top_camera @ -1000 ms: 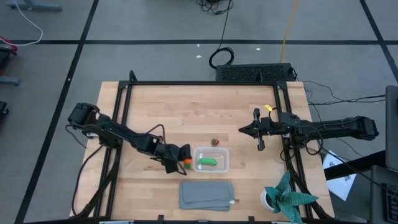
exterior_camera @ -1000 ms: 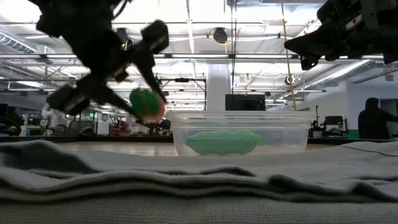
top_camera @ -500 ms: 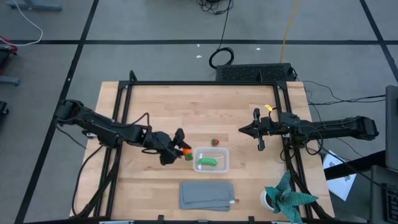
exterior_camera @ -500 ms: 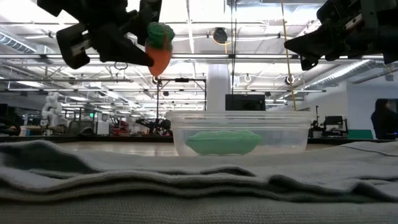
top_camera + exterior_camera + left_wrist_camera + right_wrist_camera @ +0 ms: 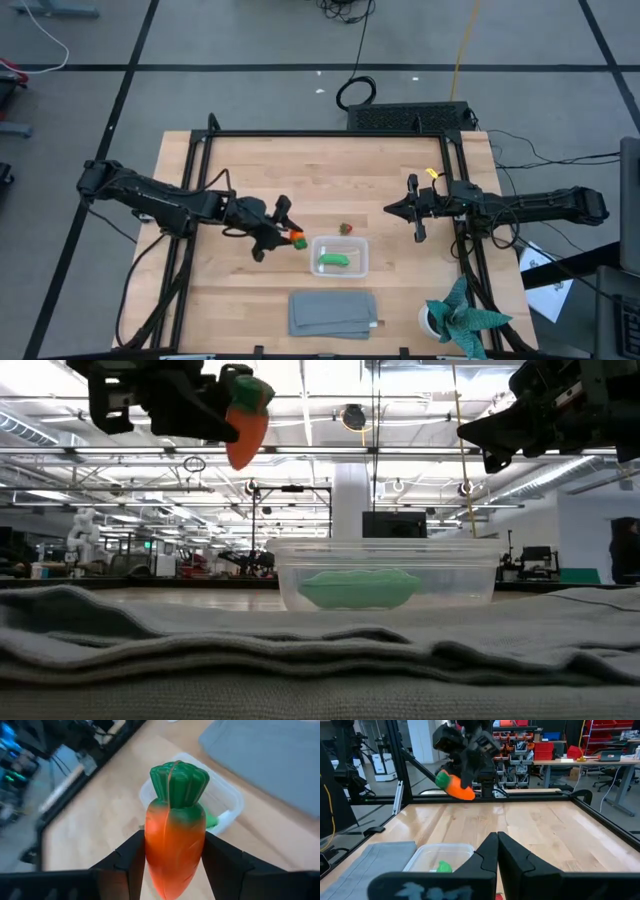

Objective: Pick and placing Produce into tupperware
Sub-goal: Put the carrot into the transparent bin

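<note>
High view: one carrot [image 5: 296, 239] is clamped in the left gripper [image 5: 287, 236] jaws, just left of the one tupperware [image 5: 339, 257], which holds one green pod [image 5: 333, 260]. One reddish piece [image 5: 346, 229] lies beyond it on the counter [image 5: 330, 180]. Right wrist view: the right gripper [image 5: 497, 851] jaws are together.

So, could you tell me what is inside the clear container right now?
Only the green pod lies inside the tupperware. The carrot is held above the table by the left gripper, outside it; the small reddish piece sits on the table beyond its rim.
</note>
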Robot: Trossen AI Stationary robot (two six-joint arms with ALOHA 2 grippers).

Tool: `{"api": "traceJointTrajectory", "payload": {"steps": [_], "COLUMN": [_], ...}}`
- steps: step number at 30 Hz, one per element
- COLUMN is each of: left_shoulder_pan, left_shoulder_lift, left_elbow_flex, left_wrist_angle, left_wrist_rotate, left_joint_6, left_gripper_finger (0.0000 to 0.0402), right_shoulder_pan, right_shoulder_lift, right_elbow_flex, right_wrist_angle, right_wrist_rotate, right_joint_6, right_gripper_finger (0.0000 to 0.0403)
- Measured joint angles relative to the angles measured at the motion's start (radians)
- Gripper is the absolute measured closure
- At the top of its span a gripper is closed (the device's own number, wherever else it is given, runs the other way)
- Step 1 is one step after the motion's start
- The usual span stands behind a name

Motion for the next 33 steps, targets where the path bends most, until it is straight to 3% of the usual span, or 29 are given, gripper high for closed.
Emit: {"api": "traceJointTrajectory", "payload": {"steps": [11,33], "left_shoulder_pan": [0.048,0.125], "left_shoulder_lift": [-0.006,-0.008], "left_elbow_flex": [0.000,0.000], "left_wrist_angle": [0.095,0.106], "left_wrist_rotate": [0.029,0.015], "left_joint_6": [-0.234,-0.414], "left_gripper_finger": [0.0233,0.0234], "right_shoulder_pan": [0.000,0.000], "right_shoulder_lift": [0.000,0.000], "right_elbow_flex": [0.000,0.000], "right_wrist_angle": [0.000,0.000], "right_wrist_rotate": [0.000,0.000], "right_joint_6": [0.000,0.004], "right_gripper_finger": [0.0403,0.0403]}}
